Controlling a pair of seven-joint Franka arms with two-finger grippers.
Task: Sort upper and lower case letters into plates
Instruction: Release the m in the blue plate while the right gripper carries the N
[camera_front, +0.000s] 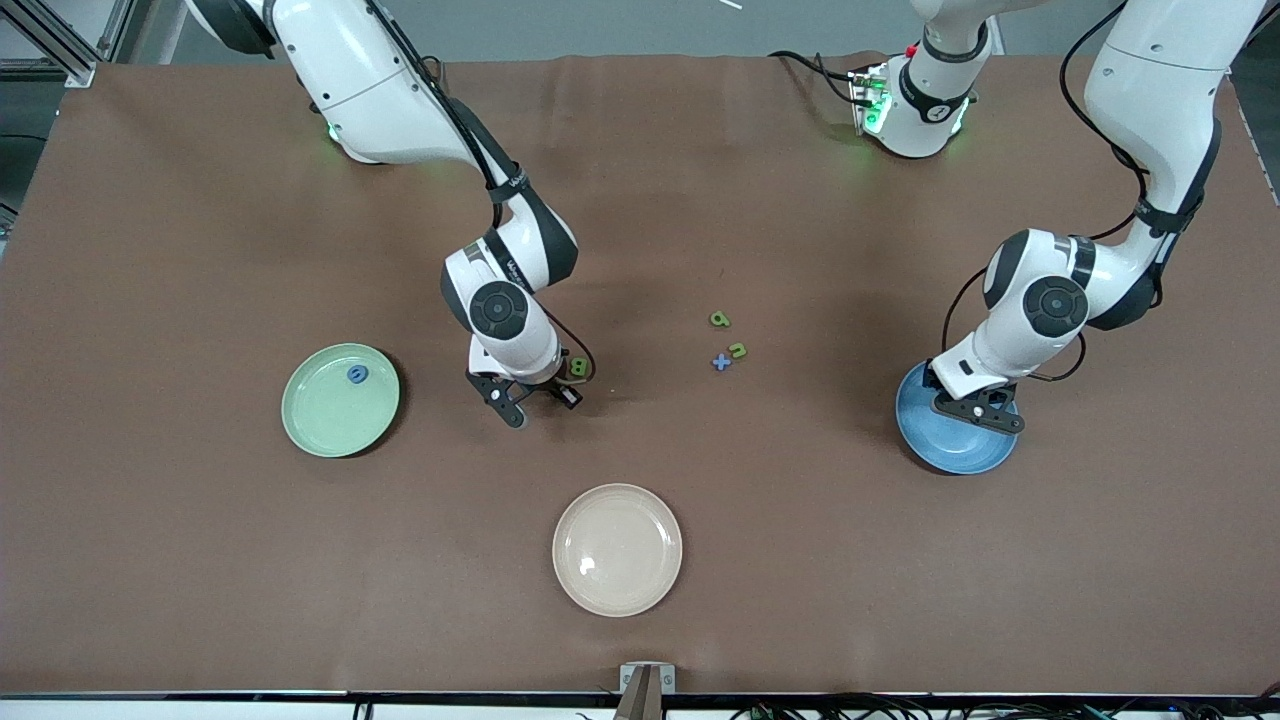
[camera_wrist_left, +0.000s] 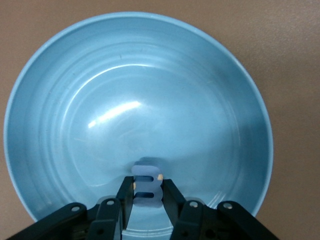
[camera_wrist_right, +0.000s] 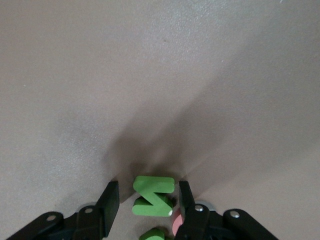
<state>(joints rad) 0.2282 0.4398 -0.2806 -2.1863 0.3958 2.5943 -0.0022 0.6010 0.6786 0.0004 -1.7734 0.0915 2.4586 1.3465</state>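
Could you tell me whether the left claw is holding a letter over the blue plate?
Yes, the left claw is shut on a pale blue letter above the blue plate.

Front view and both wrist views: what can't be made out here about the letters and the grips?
- Front view: the left gripper and arm cover much of the blue plate, hiding its held letter.
- Left wrist view: the pale blue letter sits between the fingers, partly hidden.
- Right wrist view: the frame edge cuts off pieces below the green letter.
- Front view: loose letters too small to read.
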